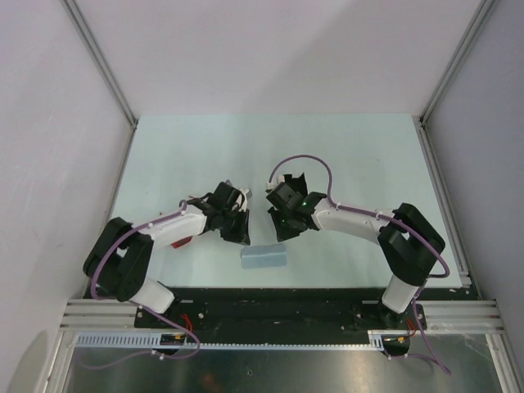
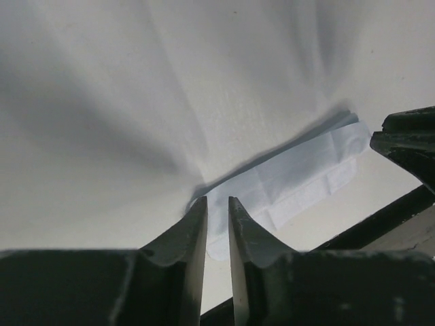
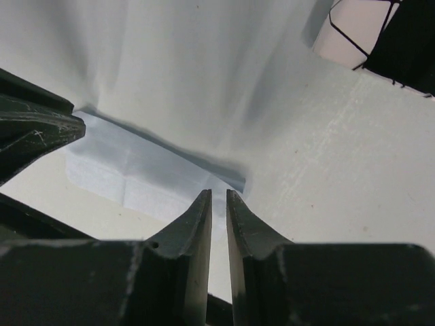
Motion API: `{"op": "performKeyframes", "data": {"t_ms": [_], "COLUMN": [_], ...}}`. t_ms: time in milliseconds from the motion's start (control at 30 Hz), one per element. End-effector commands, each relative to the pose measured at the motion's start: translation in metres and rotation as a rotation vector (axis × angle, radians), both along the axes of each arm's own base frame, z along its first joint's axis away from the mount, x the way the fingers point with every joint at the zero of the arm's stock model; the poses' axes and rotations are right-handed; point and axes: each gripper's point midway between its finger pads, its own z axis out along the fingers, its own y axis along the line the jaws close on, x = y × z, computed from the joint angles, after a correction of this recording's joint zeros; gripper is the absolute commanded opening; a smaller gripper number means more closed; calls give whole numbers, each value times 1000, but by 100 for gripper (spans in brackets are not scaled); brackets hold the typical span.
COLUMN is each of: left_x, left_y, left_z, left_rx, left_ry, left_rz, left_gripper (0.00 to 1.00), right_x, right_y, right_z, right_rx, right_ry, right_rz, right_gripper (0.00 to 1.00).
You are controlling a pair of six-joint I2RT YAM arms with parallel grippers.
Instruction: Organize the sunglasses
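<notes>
**Both pincers slightly parted over a folded blue cloth**

Left pincer (image 2: 217, 200) fills the bottom of its own wrist view: its 2 fingers stand a narrow slit apart, with nothing between them. Right pincer (image 3: 217, 193) looks the same in its view, a thin gap and no object in it. Both hang above the pale surface (image 1: 344, 155), tips pointing toward each other, near but apart.

Between and just in front of them lies a light-blue cloth (image 1: 264, 257), folded into a flat oblong with crease lines across it. Each wrist view shows it beyond its own fingertips, with the other pincer's dark finger at its far end.

Of the sunglasses (image 1: 185, 241), only a small red sliver shows in the top view. It peeks out at the near edge of the left forearm, left of the cloth and apart from it; how they lie cannot be told.

A white case with thin black lines (image 3: 346, 30) sits in the right wrist view's upper corner, beside a black object on the table.
</notes>
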Motion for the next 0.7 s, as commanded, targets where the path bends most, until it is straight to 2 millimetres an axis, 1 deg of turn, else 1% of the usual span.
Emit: {"op": "performKeyframes", "data": {"t_ms": [0, 67, 167, 433, 567, 667], "left_x": [4, 0, -3, -14, -21, -27], "left_y": [-13, -12, -12, -10, -10, -9], "left_z": [1, -1, -1, -1, -8, -8], "left_rx": [-29, -27, -34, -45, -40, -43], "left_ry": [20, 29, 29, 43, 72, 77], "left_rz": [-36, -47, -58, -67, -77, -81], "left_gripper": [22, 21, 21, 22, 22, 23], "right_x": [3, -1, -6, -18, -24, -27], "right_y": [11, 9, 7, 5, 2, 3], "right_z": [-10, -18, -24, -19, -24, -24], "right_rx": [31, 13, -7, -25, -49, -53], "right_ry": [23, 46, 66, 74, 95, 98], "right_rz": [12, 19, 27, 52, 68, 74], "right_gripper": [18, 18, 17, 17, 17, 17]}}
